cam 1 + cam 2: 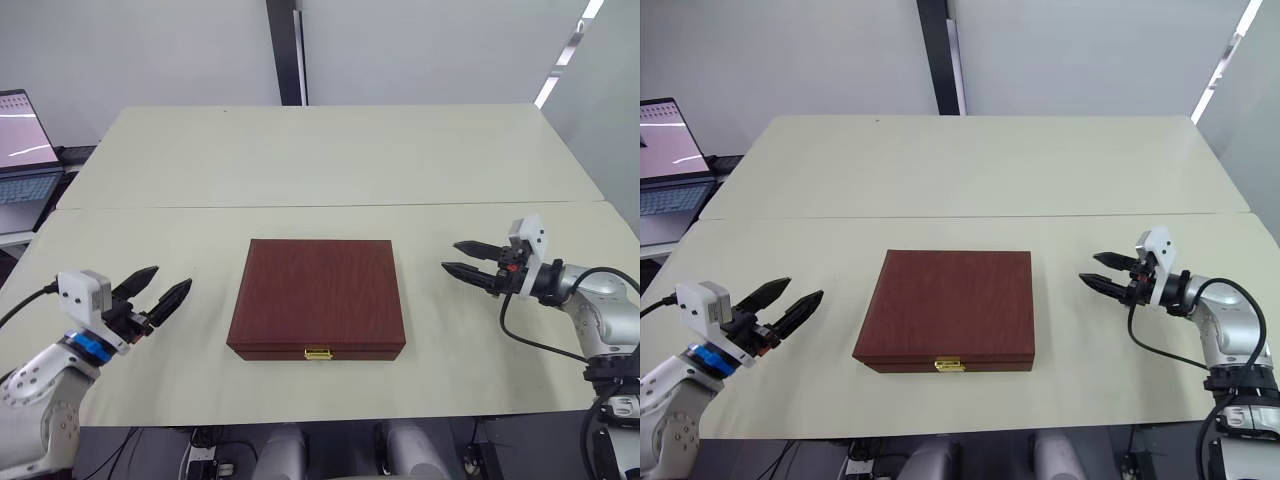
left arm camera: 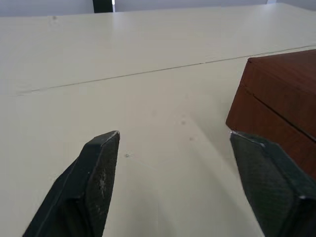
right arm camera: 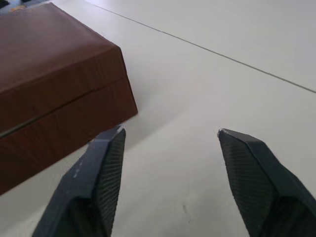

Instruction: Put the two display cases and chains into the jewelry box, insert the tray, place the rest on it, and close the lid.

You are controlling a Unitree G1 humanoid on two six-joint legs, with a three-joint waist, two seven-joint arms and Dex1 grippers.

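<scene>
On the table [image 1: 300, 160], the jewelry box [image 1: 318, 297] is seen with its lid [image 1: 320, 285] shut. The left gripper [image 1: 165, 285] and right gripper [image 1: 455, 256] are held beside it, fingers spread apart, nothing gripped.

The shut reddish-brown wood-grain jewelry box [image 1: 317, 295] hides its contents; an open laptop [image 1: 22, 150] is cut off at the left edge.

The jewelry box [image 1: 317, 297] lies flat near the table's [image 1: 300, 160] front edge, midway between its sides. Its reddish-brown wood-grain lid [image 1: 320, 290] is down, apparently fully shut. The gold clasp [image 1: 318, 353] faces the front edge.
</scene>
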